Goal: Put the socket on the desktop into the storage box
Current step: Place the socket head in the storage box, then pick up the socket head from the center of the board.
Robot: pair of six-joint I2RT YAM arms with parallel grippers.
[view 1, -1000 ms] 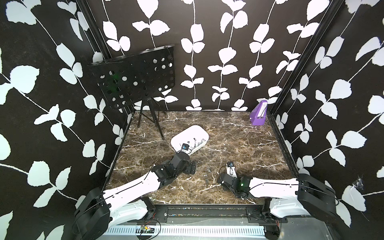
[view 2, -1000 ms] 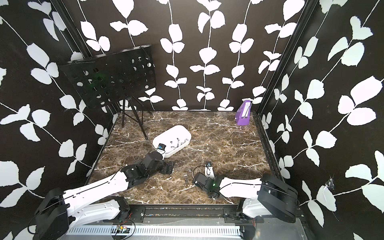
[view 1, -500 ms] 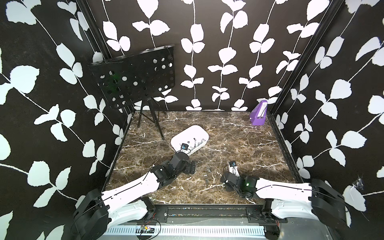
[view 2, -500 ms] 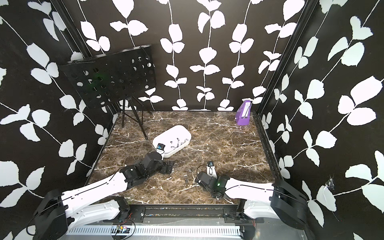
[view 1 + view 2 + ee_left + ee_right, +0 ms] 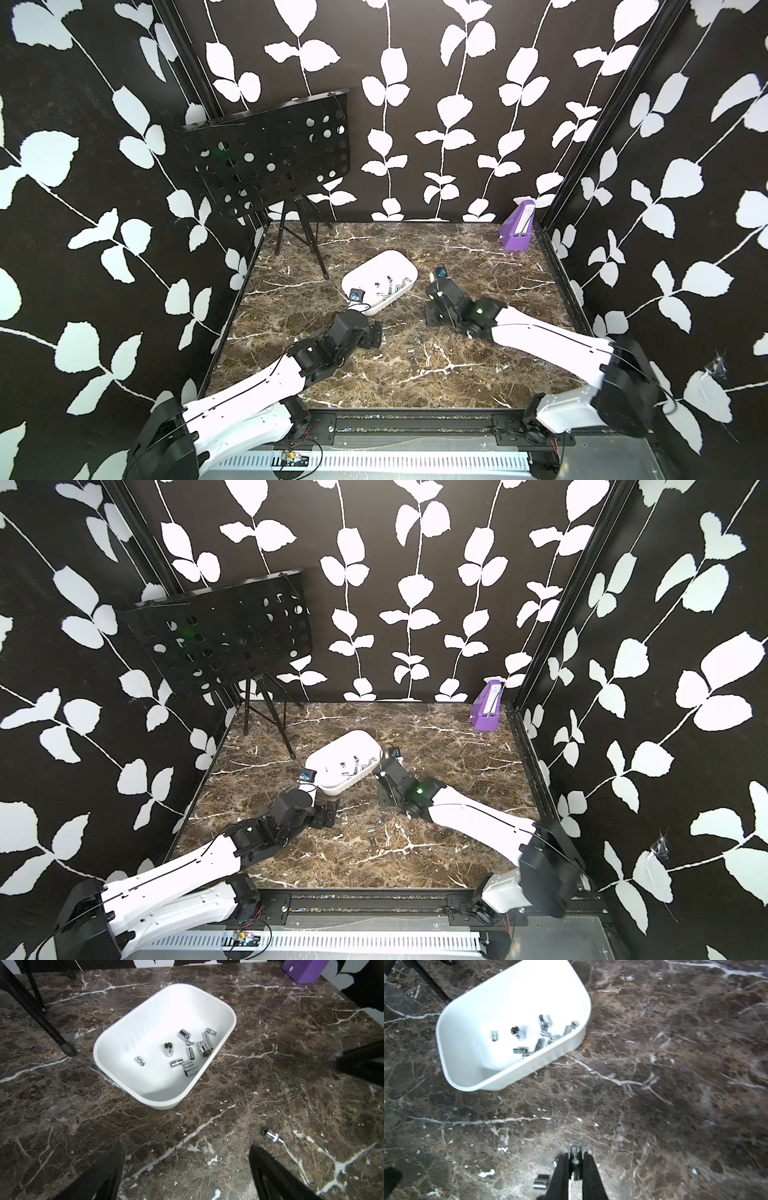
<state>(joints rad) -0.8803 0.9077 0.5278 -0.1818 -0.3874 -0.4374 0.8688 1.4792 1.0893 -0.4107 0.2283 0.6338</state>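
Step in hand: a socket (image 5: 575, 1154) is clamped in the closed right end effector (image 5: 575, 1159) and carried above the counter (image 5: 675, 1064) toward the storage box (image 5: 517, 1072).
Left end effector (image 5: 187, 1167): held open and empty, near the box (one loose socket (image 5: 273, 1136) lies beside it).
Box contents: several sockets already inside.
Next move: the right end effector must be brought over the rim before release.
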